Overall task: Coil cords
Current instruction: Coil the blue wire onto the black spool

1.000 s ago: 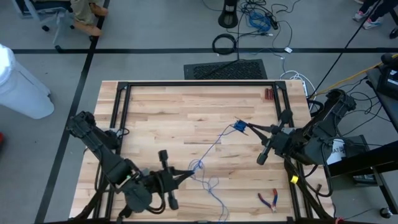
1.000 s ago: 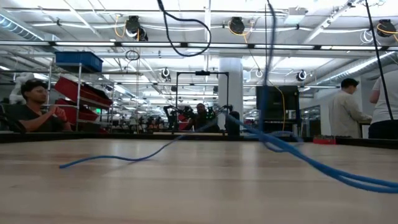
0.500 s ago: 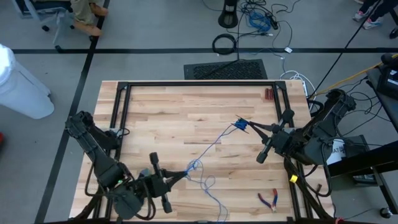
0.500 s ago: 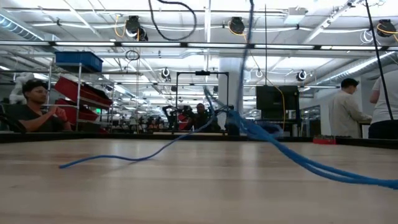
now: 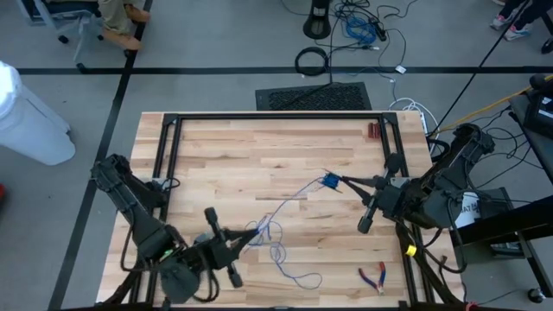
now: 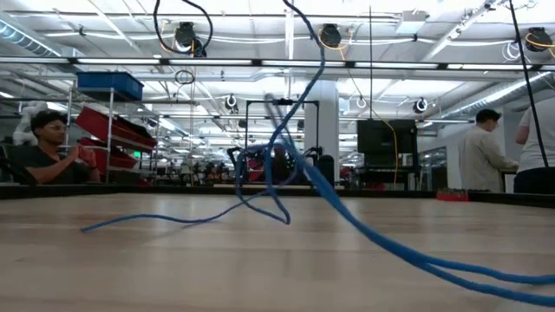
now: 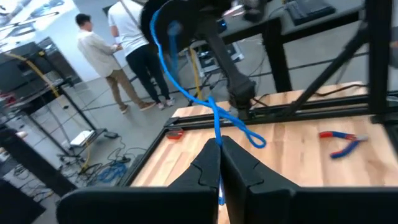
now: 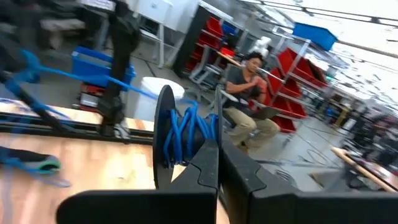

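A thin blue cord (image 5: 289, 200) runs between my two grippers above the wooden table (image 5: 233, 147). Its far-right end is wound into a small coil (image 8: 185, 134) beside a dark disc (image 8: 163, 140), and my right gripper (image 5: 344, 181) is shut on it. My left gripper (image 5: 256, 231), near the front left, is shut on the cord farther along. Beyond it, the slack rest of the cord lies in loose loops (image 5: 294, 276) on the table near the front edge. In the low view the cord (image 6: 347, 217) rises from the tabletop. My left gripper pinches a middle stretch of the cord (image 7: 217, 134) between its two fingertips, fingers about level and pointing toward the table's right. The cord climbs from the pinch toward the other gripper, with small loops hanging beside it. My right gripper holds the wound coil (image 8: 189, 146) at its fingertips, fingers level and pointing toward the table's left. The coil is lifted clear of the table; the exact contact is hidden behind the fingers.
Red-handled pliers (image 5: 373, 276) lie near the front right corner. A black frame (image 5: 164, 147) runs along the table's sides and far edge, with a small reddish block (image 5: 372, 130) at the far right. People (image 6: 52, 152) stand and sit beyond the table.
My left gripper has swung a little toward the table's left edge and turned, staying shut on the cord. The cord near it has risen off the table, and the loose loops at the front have been dragged up the table, away from the near edge.
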